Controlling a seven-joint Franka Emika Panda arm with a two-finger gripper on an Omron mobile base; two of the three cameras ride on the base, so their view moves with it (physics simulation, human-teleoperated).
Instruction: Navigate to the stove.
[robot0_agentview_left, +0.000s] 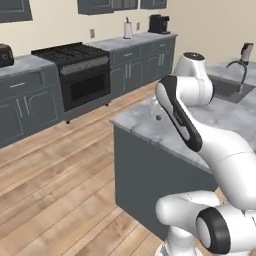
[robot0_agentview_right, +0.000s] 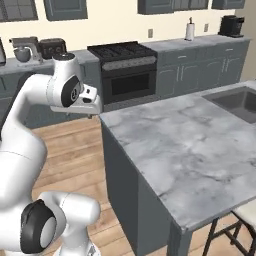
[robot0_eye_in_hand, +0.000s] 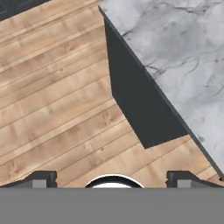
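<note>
Two grey worktops frame the wooden floor (robot0_agentview_left: 55, 175): the marble island (robot0_agentview_right: 170, 145) near the arm, and the far wall run holding the stove (robot0_agentview_left: 75, 75) mid-length. Jaws (robot0_eye_in_hand: 112, 179) stand wide apart, empty.

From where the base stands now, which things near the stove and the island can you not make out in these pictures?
- Stove knobs: too small in both base views to read their settings.
- Sink in the island: cut off by the right edge of the right base view; in the left base view the arm covers part of it.
- End effector: just the two finger tips rise at the hand view's bottom edge.
- Stool: cut by the right base view's corner.
</note>
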